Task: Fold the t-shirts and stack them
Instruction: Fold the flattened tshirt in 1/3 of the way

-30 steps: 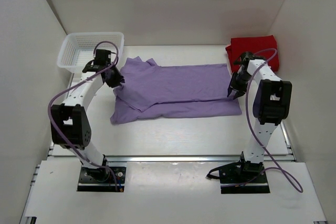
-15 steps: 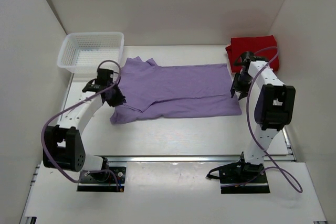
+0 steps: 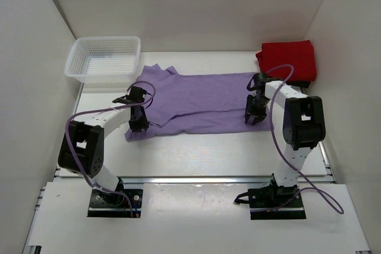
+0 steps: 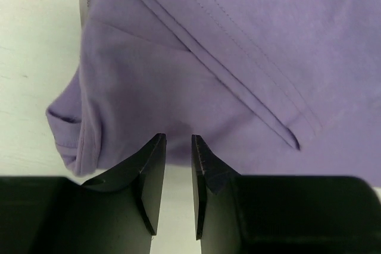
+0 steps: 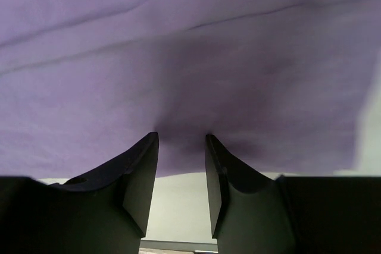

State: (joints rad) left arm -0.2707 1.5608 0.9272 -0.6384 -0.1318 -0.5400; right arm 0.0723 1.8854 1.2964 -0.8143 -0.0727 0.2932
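Lavender-purple cloth t-shirt (image 3: pixel 202 102) is lying mostly flat in the middle of the white desk (image 3: pixel 196 153), doubled over on itself, with one pincer at each end of its near edge. Left pincer (image 4: pixel 178 138) has its two black jaws a narrow slot apart. There's nothing between them that I can see, so it's let go rather than gripping, and the tips sit right at the shirt's near left hem. Just past those tips the cloth bunches into a little rumpled corner, and a double-stitched hem runs diagonally across the layer on top. Right pincer (image 5: pixel 181 136) looks much the same: jaws slightly parted with pale desk showing through the gap, no fabric caught in it, tips touching the near right edge where the cloth dimples a bit. From overhead, the left pincer (image 3: pixel 138 124) and right pincer (image 3: pixel 253 117) bracket the shirt. Further out, a folded bright red cloth t-shirt (image 3: pixel 287 59) sits in the far right corner, and a white plastic mesh basket (image 3: pixel 102 77) sits far left, near the lavender shirt's collar end.
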